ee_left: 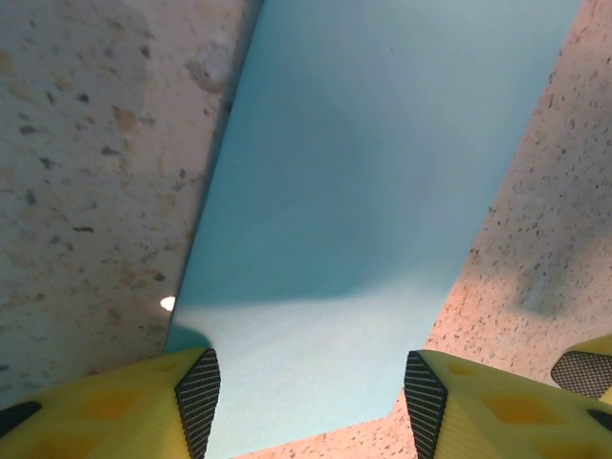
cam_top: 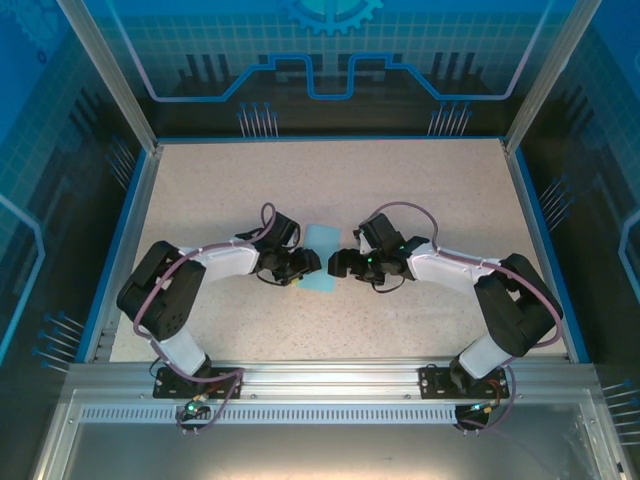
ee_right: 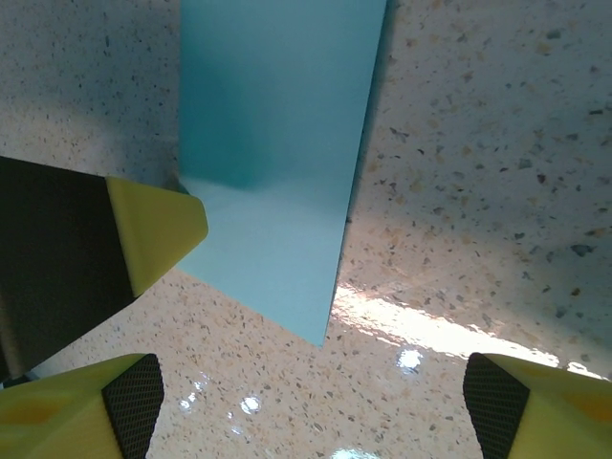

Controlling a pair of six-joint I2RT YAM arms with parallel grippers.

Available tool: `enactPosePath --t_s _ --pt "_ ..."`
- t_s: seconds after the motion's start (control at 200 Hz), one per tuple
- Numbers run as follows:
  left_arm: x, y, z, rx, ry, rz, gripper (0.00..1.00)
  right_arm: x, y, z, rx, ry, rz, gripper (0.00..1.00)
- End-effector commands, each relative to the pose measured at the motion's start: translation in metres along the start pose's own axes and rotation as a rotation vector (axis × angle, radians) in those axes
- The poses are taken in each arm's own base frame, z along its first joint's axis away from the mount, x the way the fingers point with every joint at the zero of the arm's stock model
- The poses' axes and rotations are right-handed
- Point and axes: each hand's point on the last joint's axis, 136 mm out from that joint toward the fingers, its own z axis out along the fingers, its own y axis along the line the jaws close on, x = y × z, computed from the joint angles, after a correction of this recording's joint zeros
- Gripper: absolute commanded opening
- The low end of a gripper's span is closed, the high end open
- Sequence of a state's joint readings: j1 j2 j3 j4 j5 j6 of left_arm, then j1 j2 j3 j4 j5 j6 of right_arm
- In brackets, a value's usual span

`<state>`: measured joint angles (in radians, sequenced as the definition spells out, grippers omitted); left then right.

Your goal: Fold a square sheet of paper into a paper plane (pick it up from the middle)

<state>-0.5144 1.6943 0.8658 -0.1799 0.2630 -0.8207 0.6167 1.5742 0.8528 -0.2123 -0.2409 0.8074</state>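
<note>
Blue sheet (cam_top: 322,243) flat on tabletop (cam_top: 420,190) btwn my arms, long axis pointing away from me. L jaws spread, straddling its near end; R jaws spread wide, empty, beside.

This is a robotics lab test cell. 2 robot arms (cam_top: 215,262) are bolted to an aluminium rail (cam_top: 320,380) at the edge of a speckled table (cam_top: 330,175). Aluminium posts (cam_top: 106,70) and blue panels (cam_top: 420,40) printed with circuit lines and a gear enclose it.
</note>
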Motion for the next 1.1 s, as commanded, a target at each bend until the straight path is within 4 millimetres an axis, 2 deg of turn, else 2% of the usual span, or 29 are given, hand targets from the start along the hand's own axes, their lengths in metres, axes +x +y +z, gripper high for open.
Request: enactPosePath --t_s 0.0,0.165,0.3,0.385,0.51,0.635,0.835,1.095 --pt "0.021 0.009 0.011 -0.038 0.051 -0.052 0.58 -0.001 0.003 -0.001 0.014 -0.001 -0.016 0.86" --pt "0.040 0.010 0.019 -0.041 0.053 -0.153 0.58 -0.002 -0.003 -0.007 0.024 -0.015 -0.007 0.85" --pt "0.049 -0.006 0.023 0.015 0.052 -0.194 0.59 -0.003 -0.010 -0.013 0.037 -0.030 0.003 0.86" --pt "0.044 -0.020 0.014 0.057 0.033 -0.173 0.59 -0.002 -0.014 -0.017 0.039 -0.037 0.013 0.85" --pt "0.032 -0.040 -0.010 0.073 -0.019 -0.079 0.56 -0.003 -0.019 -0.024 0.039 -0.052 0.021 0.83" --pt "0.016 -0.038 -0.024 0.017 -0.082 -0.019 0.47 -0.002 -0.023 -0.027 0.030 -0.059 0.038 0.80" --pt "0.004 -0.038 -0.013 0.010 -0.070 0.019 0.35 0.001 -0.019 -0.020 -0.007 -0.029 0.053 0.75" --pt "-0.012 -0.036 0.009 -0.024 -0.054 0.030 0.33 0.005 -0.014 -0.012 -0.036 0.010 0.062 0.73"
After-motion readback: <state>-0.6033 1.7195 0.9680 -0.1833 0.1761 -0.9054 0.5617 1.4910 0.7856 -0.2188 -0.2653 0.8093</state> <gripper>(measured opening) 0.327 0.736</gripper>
